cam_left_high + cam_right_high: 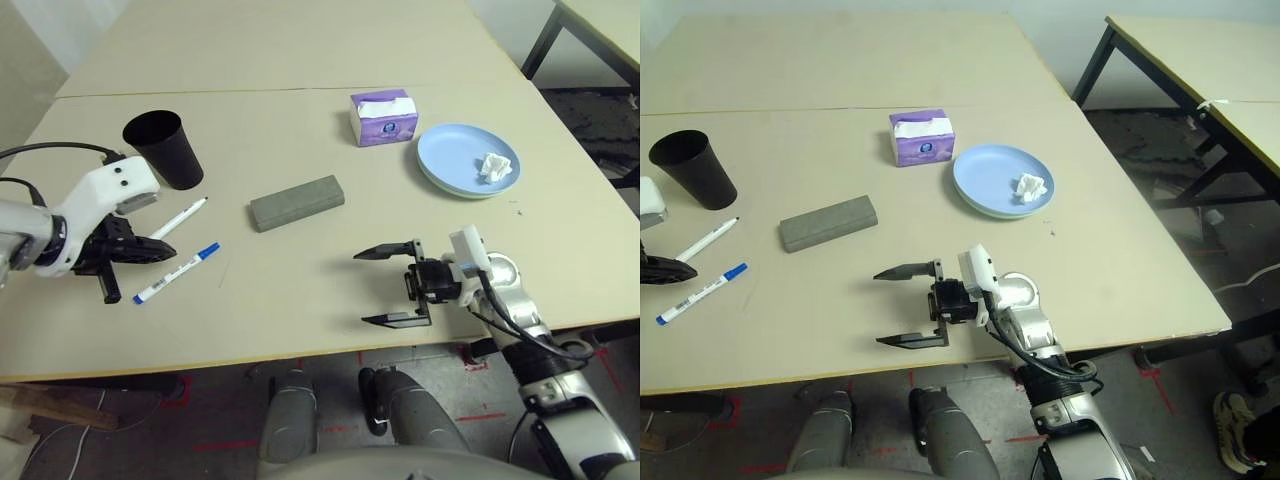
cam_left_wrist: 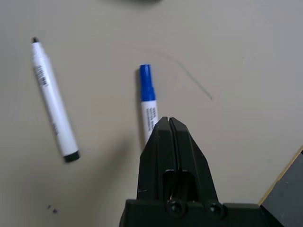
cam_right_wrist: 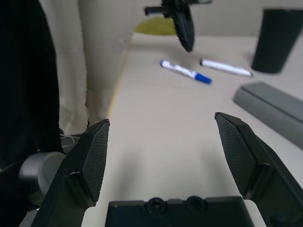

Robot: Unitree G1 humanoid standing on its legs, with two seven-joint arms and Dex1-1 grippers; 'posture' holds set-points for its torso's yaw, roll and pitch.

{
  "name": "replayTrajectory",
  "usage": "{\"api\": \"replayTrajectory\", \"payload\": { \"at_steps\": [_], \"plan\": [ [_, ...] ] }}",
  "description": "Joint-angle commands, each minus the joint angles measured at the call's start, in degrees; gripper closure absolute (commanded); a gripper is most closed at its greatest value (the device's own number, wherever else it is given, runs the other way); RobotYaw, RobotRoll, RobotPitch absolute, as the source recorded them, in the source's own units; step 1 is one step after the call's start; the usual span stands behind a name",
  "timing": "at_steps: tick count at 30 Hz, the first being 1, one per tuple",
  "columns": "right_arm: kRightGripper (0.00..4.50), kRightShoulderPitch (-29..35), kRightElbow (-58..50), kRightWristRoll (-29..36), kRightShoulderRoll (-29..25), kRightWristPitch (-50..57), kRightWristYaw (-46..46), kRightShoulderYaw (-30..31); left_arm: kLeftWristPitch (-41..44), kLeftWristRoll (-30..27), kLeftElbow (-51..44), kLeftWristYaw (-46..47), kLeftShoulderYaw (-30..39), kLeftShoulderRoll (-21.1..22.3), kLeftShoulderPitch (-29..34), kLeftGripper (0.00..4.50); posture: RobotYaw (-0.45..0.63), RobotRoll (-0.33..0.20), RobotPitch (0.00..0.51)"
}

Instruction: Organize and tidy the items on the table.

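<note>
from my seat, taking the grey case [image 1: 297, 203] as the clock's centre in the head view, the black cup [image 1: 165, 150] stands at ten o'clock, tapered and smooth. the black marker [image 1: 180, 218] lies at nine, the blue marker [image 1: 176, 273] at eight, both slim white barrels on the matte beige table [image 1: 300, 290]. the purple tissue box [image 1: 383, 128] sits at one, white tissue in its top. toward two, a round, smooth blue plate [image 1: 450, 150] rests on a green plate [image 1: 455, 191], with crumpled tissue [image 1: 495, 167] on the blue one.

my left gripper [image 2: 169, 118] is closed, fingertips meeting, just above the blue marker. its wrist view gives me the black marker's dark end cap and a thin curved mark [image 2: 189, 75] on the table, details hard to read from the head.

my right gripper [image 1: 358, 286] is wide open at five o'clock from the case. its wrist view brings out the finely textured pads [image 3: 97, 161] and the case's lengthwise edge. the right eye view adds a person's shoe [image 1: 1232, 430] on the floor.
</note>
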Motion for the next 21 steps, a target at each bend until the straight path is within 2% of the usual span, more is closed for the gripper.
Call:
{"api": "replayTrajectory", "payload": {
  "at_steps": [1,4,13,21],
  "plan": [
    [0.00,1.18,-1.84,-0.95,-0.89,2.26,-2.53,-0.22,0.44,1.58,-0.47,1.18,-2.42,-0.80,-0.78,4.07,0.00,0.000,0.214],
    [0.00,2.13,-3.22,-0.68,-1.47,3.18,-3.21,0.00,0.71,2.51,0.45,2.00,-3.82,-1.28,-1.26,3.22,0.00,0.000,0.209],
    [0.00,2.93,-7.31,0.99,-1.31,5.99,-5.31,-0.47,-1.28,6.36,5.88,4.11,-6.34,-3.61,1.84,0.09,-0.02,0.000,0.198],
    [0.00,3.97,-10.51,1.66,-1.57,7.69,-6.36,-0.08,-4.05,8.43,9.94,5.35,-7.57,-7.27,2.50,0.04,-0.03,0.000,0.188]
  ]
}}
